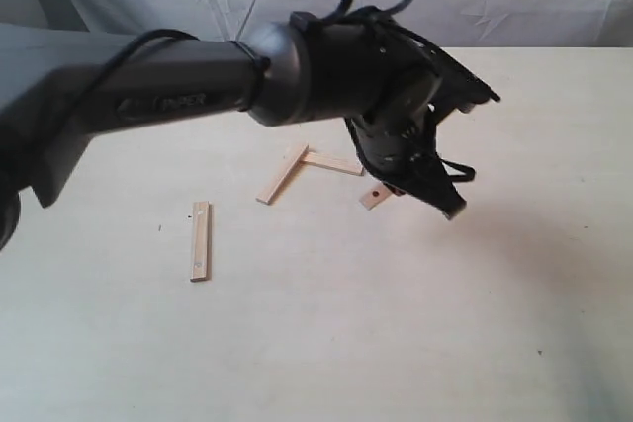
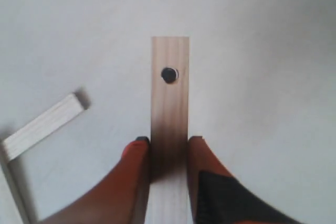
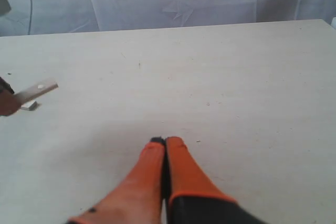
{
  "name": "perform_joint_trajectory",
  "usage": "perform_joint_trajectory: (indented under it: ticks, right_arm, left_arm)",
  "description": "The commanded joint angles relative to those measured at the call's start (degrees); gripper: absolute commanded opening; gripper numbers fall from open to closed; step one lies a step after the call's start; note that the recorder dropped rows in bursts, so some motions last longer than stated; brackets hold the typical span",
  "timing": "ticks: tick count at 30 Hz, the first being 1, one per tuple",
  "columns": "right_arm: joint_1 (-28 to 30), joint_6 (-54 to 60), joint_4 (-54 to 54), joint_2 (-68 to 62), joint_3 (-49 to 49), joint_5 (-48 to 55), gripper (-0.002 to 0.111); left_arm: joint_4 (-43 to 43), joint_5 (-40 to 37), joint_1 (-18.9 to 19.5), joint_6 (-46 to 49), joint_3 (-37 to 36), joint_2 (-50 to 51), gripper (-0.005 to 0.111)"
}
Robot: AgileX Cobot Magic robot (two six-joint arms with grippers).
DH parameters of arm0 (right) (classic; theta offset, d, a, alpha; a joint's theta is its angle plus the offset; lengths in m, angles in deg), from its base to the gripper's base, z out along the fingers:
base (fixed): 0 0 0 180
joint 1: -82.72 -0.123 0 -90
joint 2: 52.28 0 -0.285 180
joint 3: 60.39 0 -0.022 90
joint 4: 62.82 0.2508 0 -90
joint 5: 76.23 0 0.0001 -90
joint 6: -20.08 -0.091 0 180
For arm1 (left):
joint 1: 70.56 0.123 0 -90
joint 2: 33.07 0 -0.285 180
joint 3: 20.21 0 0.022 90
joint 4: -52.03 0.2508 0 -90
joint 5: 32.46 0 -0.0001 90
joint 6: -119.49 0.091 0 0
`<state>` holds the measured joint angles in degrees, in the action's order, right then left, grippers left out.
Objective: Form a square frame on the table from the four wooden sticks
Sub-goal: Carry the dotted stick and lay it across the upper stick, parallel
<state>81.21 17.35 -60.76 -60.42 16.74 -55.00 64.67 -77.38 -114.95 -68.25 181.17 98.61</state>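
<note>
While the left gripper [image 2: 168, 141] clamps narrowly on the held stick [image 2: 170, 93], that piece sits just beside the corner [image 1: 305, 157], apparently not yet joined to it. The corner is two sticks touching in an L, so roughly half the square seems built. A fourth stick [image 1: 201, 241] lies well apart from the corner on the tabletop [image 1: 396, 323]. The right gripper [image 3: 165, 142] is closed and empty.

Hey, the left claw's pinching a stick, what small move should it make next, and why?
Probably nudge the held stick to meet the free end of the L-shaped pair, then release. The left claw grips it right beside that pair, so this would form the third side; the fourth stick lies apart.
</note>
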Motion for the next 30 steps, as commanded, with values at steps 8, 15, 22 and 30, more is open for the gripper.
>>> perform_joint_trajectory:
  ticks: [8,15,22,30]
  right_arm:
    - [0.32,0.12,-0.06,0.35,0.09,-0.8,0.0]
    - [0.32,0.12,-0.06,0.35,0.09,-0.8,0.0]
    - [0.32,0.12,-0.06,0.35,0.09,-0.8,0.0]
    - [0.32,0.12,-0.06,0.35,0.09,-0.8,0.0]
  left_arm:
    - [-9.79,0.53,12.64,-3.93,0.18,0.54,0.0]
    - [-12.31,2.22,14.09,-4.05,0.18,3.58,0.0]
    - [-16.68,1.89,13.96,-3.81,0.18,6.03,0.0]
    - [-15.94,0.06,13.96,-3.81,0.18,6.16,0.0]
